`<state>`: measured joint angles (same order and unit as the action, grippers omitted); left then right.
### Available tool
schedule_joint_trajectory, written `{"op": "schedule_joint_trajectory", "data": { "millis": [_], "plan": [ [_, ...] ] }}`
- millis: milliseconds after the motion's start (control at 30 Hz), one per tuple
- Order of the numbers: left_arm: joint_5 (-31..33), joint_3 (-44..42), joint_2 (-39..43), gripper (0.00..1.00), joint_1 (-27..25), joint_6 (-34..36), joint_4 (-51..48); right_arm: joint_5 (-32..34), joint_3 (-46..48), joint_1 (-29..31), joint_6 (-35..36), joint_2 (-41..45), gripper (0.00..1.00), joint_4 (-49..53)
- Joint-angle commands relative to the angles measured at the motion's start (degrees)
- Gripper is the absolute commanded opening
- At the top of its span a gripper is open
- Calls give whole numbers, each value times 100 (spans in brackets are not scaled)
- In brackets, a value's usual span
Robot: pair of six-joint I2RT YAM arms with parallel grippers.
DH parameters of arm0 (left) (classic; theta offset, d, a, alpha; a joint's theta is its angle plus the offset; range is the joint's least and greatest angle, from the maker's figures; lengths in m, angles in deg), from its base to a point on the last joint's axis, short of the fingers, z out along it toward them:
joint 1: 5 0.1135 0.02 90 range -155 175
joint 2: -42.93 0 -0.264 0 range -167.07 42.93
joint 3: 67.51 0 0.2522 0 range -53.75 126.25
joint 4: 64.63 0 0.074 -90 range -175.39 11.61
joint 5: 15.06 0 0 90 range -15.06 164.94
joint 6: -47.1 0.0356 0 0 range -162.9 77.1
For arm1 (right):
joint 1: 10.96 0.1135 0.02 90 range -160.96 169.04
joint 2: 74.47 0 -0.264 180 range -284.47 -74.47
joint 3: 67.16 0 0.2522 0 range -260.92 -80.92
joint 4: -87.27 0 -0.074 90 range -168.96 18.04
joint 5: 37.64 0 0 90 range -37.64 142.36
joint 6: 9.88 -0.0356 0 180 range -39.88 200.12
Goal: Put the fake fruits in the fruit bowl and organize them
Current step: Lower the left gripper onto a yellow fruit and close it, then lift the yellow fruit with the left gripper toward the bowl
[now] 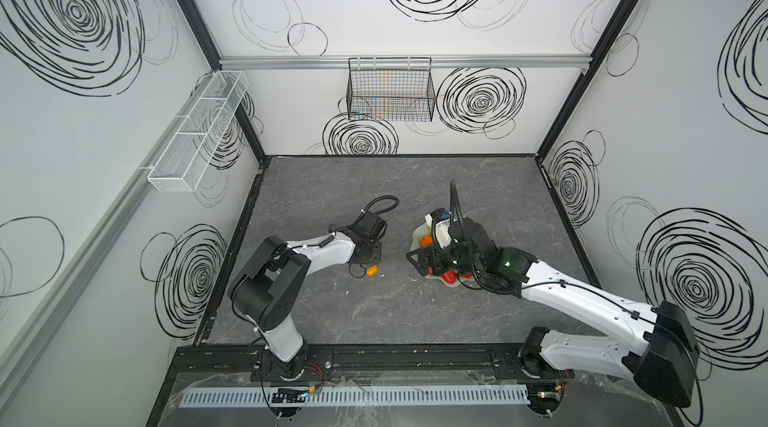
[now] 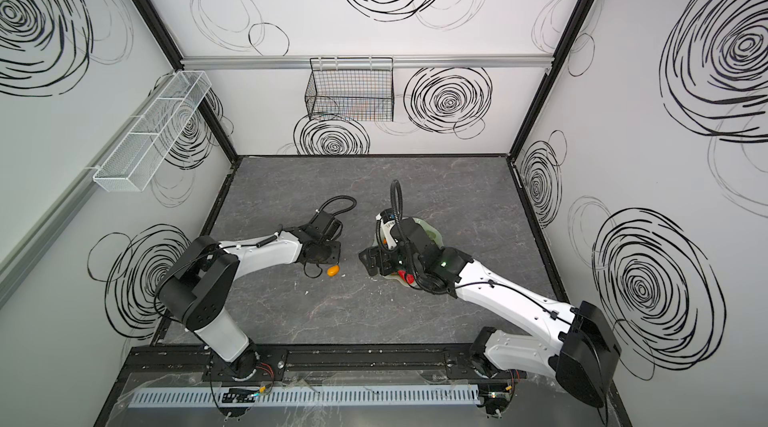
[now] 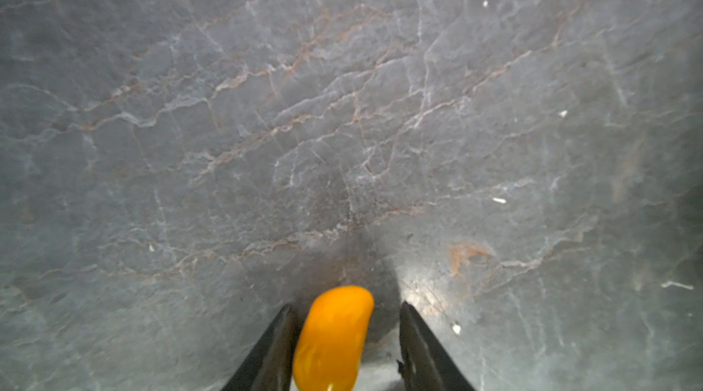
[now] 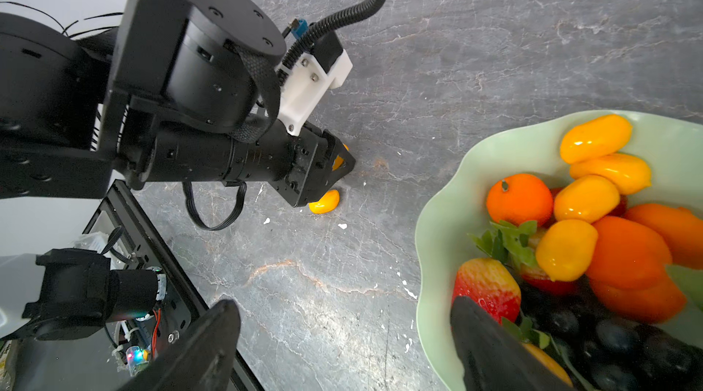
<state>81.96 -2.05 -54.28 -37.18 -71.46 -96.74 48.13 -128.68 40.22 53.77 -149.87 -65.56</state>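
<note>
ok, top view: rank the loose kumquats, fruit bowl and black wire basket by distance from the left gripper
1. kumquats: one between the left gripper fingers, one just outside them.
2. fruit bowl: to its right, mid-table.
3. black wire basket: hung high on the back wall.

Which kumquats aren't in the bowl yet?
The kumquat lying on the grey table between the left gripper's jaws, and another just outside them; the other kumquats sit inside the mint-green bowl.

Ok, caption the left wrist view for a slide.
Left gripper straddles a kumquat on the grey table, one jaw apart from it.
</note>
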Motion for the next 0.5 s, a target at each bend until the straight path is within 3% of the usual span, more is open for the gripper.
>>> {"op": "schedule_joint_trajectory", "data": {
  "millis": [0, 100, 467],
  "plan": [
    [257, 141, -37, 48, -46, 34, -274, 45, 31, -30, -72, 34, 91, -5],
    [290, 146, -76, 42, -42, 34, -273, 27, 34, -33, -81, 32, 91, -14],
    [372, 288, -193, 32, -44, 43, -274, 44, 67, -38, -102, 95, 91, 17]
  ]
}}
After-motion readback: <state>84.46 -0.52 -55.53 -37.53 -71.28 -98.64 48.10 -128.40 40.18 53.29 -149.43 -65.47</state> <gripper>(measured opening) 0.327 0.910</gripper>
